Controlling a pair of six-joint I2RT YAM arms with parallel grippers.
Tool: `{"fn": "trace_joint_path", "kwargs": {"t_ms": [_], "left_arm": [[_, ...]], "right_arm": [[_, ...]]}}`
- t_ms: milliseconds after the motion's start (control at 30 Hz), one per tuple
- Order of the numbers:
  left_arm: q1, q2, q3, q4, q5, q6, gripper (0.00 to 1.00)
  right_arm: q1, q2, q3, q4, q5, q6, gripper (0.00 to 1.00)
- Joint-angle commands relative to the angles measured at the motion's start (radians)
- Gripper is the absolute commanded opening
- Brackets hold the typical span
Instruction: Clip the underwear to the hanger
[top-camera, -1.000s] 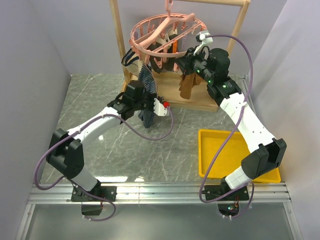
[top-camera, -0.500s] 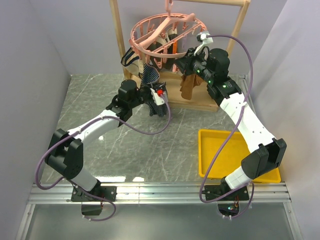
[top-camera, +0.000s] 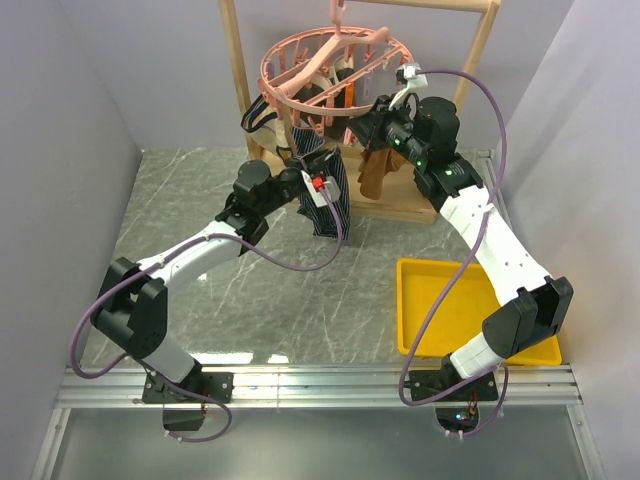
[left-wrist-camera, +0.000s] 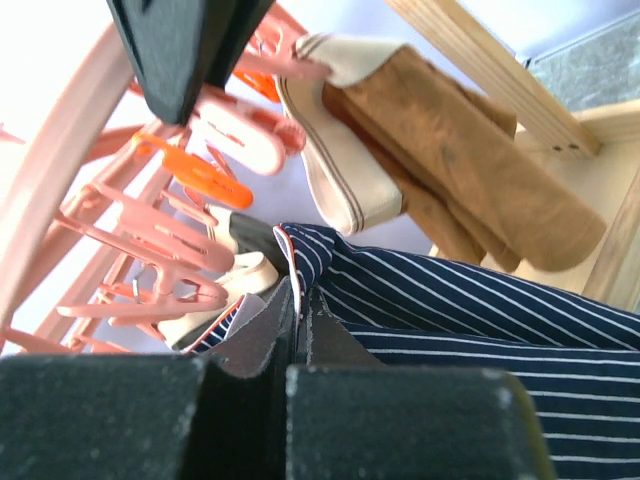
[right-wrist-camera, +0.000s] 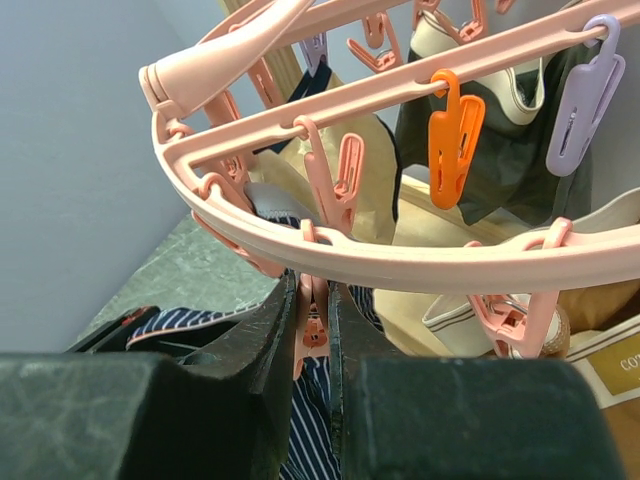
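The navy striped underwear (top-camera: 326, 195) hangs from my left gripper (top-camera: 303, 168), which is shut on its waistband edge (left-wrist-camera: 297, 262) and holds it just under the front rim of the round pink clip hanger (top-camera: 330, 62). In the left wrist view the striped cloth (left-wrist-camera: 470, 320) fills the lower right, with pink and orange pegs (left-wrist-camera: 200, 180) close at upper left. My right gripper (top-camera: 372, 118) is at the hanger's right side, shut on a pink peg (right-wrist-camera: 318, 310) that dangles from the ring (right-wrist-camera: 400, 265). The striped cloth (right-wrist-camera: 320, 430) shows below that peg.
The hanger hangs from a wooden rack frame (top-camera: 240, 80) with a wooden base (top-camera: 400, 205). Tan and beige garments (top-camera: 375, 172) and a black-and-white garment (top-camera: 262, 118) are clipped on it. A yellow tray (top-camera: 440, 310) lies at front right on the grey marbled table (top-camera: 180, 200).
My left gripper has lifted the underwear up and to the right, from low over the table to just under the hanger's front rim. The right gripper has stayed in place on its peg.
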Motion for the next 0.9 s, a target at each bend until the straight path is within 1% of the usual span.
{"fn": "trace_joint_path", "kwargs": {"t_ms": [0,267,500,867], "left_arm": [[-0.015,0.001,0.012,0.09,-0.004,0.009,0.01],[-0.039,0.012,0.019,0.081,-0.001,0.042,0.01],[-0.053,0.02,0.035,0.093,-0.004,0.036,0.01],[-0.058,0.023,0.047,0.108,-0.012,0.036,0.0]], "right_arm": [[0.011,-0.003,0.028,-0.009,0.001,0.026,0.0],[0.024,-0.001,0.037,-0.019,0.016,0.032,0.0],[0.036,-0.003,0.021,-0.015,0.024,0.035,0.0],[0.064,-0.006,-0.005,-0.024,0.081,-0.032,0.0]]}}
